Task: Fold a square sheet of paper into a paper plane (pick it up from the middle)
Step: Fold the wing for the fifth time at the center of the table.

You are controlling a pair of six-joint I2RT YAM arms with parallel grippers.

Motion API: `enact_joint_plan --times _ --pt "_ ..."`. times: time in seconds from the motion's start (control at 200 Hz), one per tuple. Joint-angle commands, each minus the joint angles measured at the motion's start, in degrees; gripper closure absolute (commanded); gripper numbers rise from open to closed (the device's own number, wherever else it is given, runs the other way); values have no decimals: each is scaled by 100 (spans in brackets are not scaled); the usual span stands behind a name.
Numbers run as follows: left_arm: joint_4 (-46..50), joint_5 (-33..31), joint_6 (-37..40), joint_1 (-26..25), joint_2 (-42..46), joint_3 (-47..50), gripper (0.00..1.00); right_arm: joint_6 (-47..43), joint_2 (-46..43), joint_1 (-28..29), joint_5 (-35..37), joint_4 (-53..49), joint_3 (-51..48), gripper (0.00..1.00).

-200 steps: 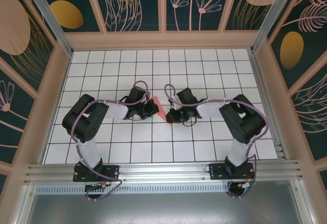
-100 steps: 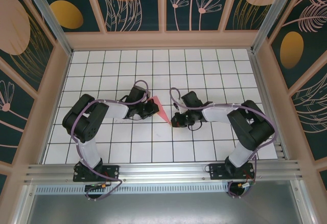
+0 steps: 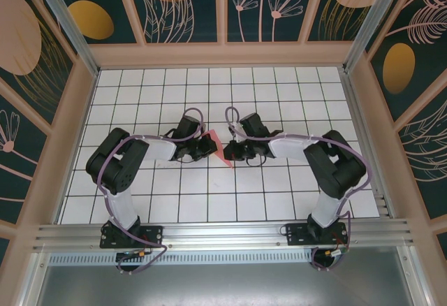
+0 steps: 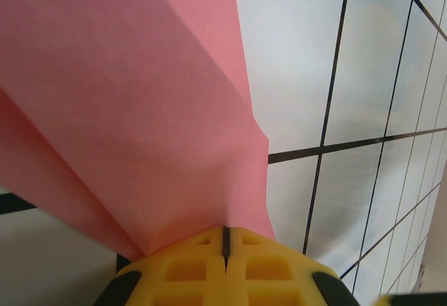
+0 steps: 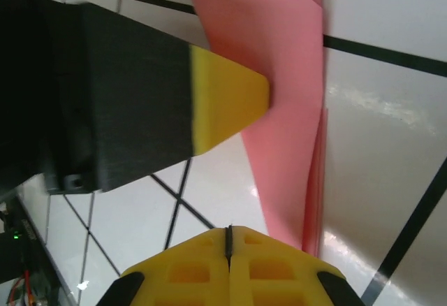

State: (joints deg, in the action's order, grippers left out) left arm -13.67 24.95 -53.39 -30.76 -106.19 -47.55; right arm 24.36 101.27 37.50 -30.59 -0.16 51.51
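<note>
The paper plane [image 3: 223,154] is a folded pink-red dart lying on the white gridded board [image 3: 279,96], its sharp tip pointing toward the near edge. My left gripper [image 3: 207,145] is shut, its yellow tips [image 4: 225,239] pressing on the wide end of the pink paper [image 4: 140,110]. My right gripper [image 3: 235,154] is shut with nothing between its fingers [image 5: 228,235]. It sits just beside the paper's folded edge [image 5: 311,180]. In the right wrist view the left arm's yellow fingertip [image 5: 230,103] rests on the paper.
Pale wooden frame posts and patterned panels wall the board on three sides. An aluminium rail [image 3: 223,235] with both arm bases runs along the near edge. Both arms reach toward the middle of the board.
My right gripper swung out to the right, away from the paper, then came back left against it. The left gripper has stayed on the paper's wide end.
</note>
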Motion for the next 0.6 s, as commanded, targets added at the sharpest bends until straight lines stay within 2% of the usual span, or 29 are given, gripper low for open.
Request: enact_joint_plan --times 0.0,0.27,0.455,0.596 --pt "535 -553 220 80 -260 10 98 95 300 17 180 3 156 94" --pt "30 -81 509 73 282 -15 92 165 562 4 505 -173 -64 96" --pt "-847 322 236 27 606 502 90 249 620 -4 595 -199 -114 97" --pt "-850 365 263 -43 531 642 90 275 657 -5 629 -215 -116 96"
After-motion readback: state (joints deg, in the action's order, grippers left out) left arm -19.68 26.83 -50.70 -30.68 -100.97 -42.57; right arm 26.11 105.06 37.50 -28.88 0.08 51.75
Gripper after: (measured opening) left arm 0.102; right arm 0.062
